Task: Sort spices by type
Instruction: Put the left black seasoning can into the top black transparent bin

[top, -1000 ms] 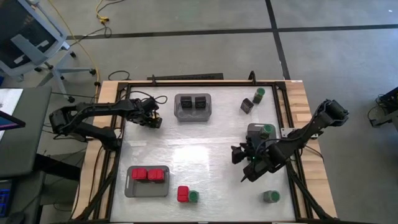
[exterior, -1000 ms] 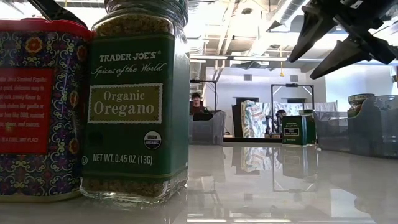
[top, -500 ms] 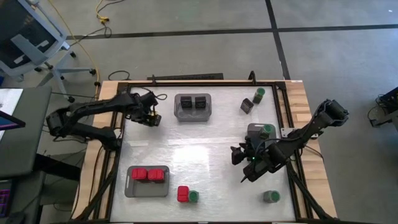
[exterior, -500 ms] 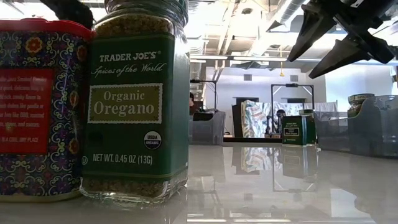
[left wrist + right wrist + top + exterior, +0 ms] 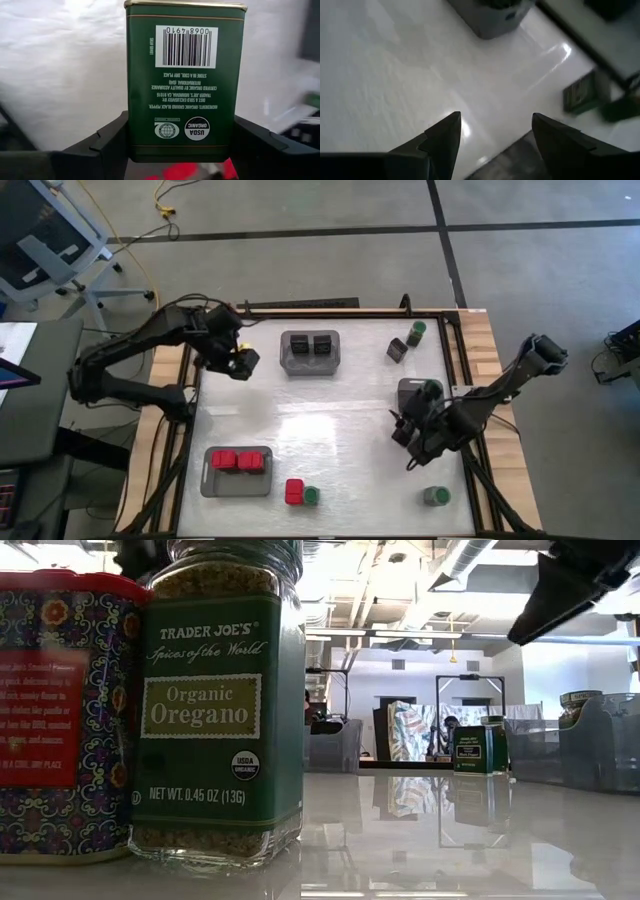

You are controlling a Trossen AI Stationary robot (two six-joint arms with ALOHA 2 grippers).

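In the low view an oregano jar (image 5: 222, 700) and a red patterned tin (image 5: 62, 710) stand so close to the lens that they hide most of the near table, and only one dark tip of the right arm shows at the upper corner. From above, the left gripper (image 5: 240, 363) reads only as a dark knot, so what it carries cannot be made out there; the left wrist view settles it: both fingers (image 5: 107, 140) press against the sides of a dark green tin (image 5: 184, 80) with a barcode, pinched between them above the white table (image 5: 330, 430). That arm reaches in from the table's edge with its elbow bent, and the grey tray with two black cubes (image 5: 310, 350) sits just beside its gripper. The right gripper (image 5: 412, 442) hangs above bare tabletop with its fingers spread and nothing between them, its arm stretched in from the opposite edge. A grey tray holding a green-lidded jar (image 5: 428, 390) is right next to it, partly covered by the arm. Another green-lidded jar (image 5: 435, 496) stands near it, and a red box with a green-lidded jar (image 5: 302, 494) further off, beside the tray of red boxes (image 5: 238, 468).
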